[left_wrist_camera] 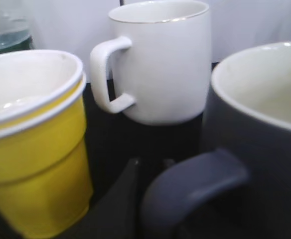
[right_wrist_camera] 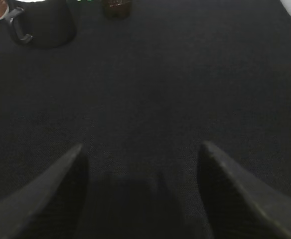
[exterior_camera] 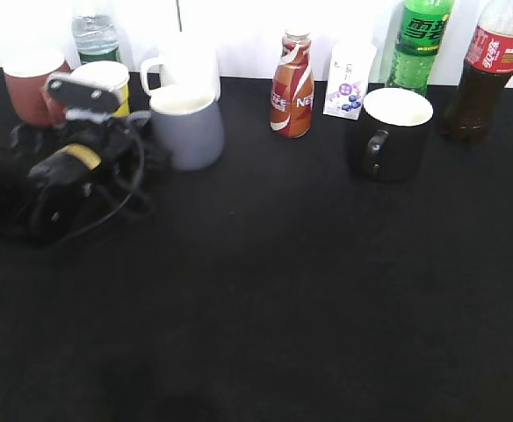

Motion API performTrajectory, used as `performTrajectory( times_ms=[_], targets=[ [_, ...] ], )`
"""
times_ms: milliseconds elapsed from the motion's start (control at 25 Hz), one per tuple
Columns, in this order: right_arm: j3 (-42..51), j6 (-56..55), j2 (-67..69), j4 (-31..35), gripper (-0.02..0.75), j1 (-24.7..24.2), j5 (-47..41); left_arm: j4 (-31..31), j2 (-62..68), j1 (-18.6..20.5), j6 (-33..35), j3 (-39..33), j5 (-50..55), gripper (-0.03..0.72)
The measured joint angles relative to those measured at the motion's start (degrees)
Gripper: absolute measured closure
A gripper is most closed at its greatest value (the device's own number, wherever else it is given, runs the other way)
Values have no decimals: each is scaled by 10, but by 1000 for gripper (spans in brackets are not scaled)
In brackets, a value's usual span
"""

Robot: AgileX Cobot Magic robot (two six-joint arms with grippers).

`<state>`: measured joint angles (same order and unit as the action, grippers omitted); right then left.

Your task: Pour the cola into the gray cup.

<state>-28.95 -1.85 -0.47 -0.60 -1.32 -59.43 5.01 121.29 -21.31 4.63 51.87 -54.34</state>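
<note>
Black table (exterior_camera: 283, 290) | gray cup (exterior_camera: 189, 126) at 10 o'clock, left gripper (left_wrist_camera: 153, 199) at its handle, state unclear | cola (exterior_camera: 483, 75) at 2 o'clock | right gripper (right_wrist_camera: 143, 179) spread, empty.

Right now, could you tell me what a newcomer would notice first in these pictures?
The left arm's black gripper sits at the far left beside the blue-gray ceramic mug, among a yellow paper cup and a white handled mug. At the far right stands the tall red-labelled cola bottle, behind a black mug. The right gripper's fingers are spread, empty, over black tabletop.
</note>
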Motion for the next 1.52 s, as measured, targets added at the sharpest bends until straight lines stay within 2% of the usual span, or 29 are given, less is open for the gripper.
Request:
performTrajectory(
  times_ms=[120, 200, 360, 520, 640, 680, 760, 960, 1080, 1160, 1320, 1520],
  targets=[
    [0, -1, 0, 0, 218, 0, 0, -15, -56, 0, -4, -80, -36, 615],
    [0, -1, 0, 0, 218, 0, 0, -37, -113, 0, -36, -136, -59, 618],
    [0, -1, 0, 0, 218, 0, 0, -131, -213, -1, -87, -227, -75, 621],
    [-3, 0, 13, 14, 218, 0, 5, -236, -236, -1, -127, -252, -91, 622],
    [-10, -1, 110, 15, 218, 0, 33, -249, -236, -1, -128, -252, -92, 622],
    [-12, -1, 143, 25, 218, 0, 89, -250, -236, -1, -128, -252, -92, 622],
    [-12, 1, 206, 45, 218, 0, 265, -251, -236, -1, -128, -252, -92, 622],
    [22, 6, 492, 23, 214, 0, 699, -251, -236, -1, -129, -252, -92, 622],
    [22, 6, 704, 23, 120, 0, 946, -251, -236, -1, -129, -252, -92, 622],
    [21, -22, 848, 18, 111, 0, 1090, -251, -236, -1, -129, -252, -92, 622],
    [-42, -77, 1035, -56, 141, -6, 1154, -251, -236, -1, -129, -252, -92, 622],
    [-145, -100, 1127, -164, 141, -55, 1165, -251, -236, -1, -129, -252, -92, 622]
  ],
)
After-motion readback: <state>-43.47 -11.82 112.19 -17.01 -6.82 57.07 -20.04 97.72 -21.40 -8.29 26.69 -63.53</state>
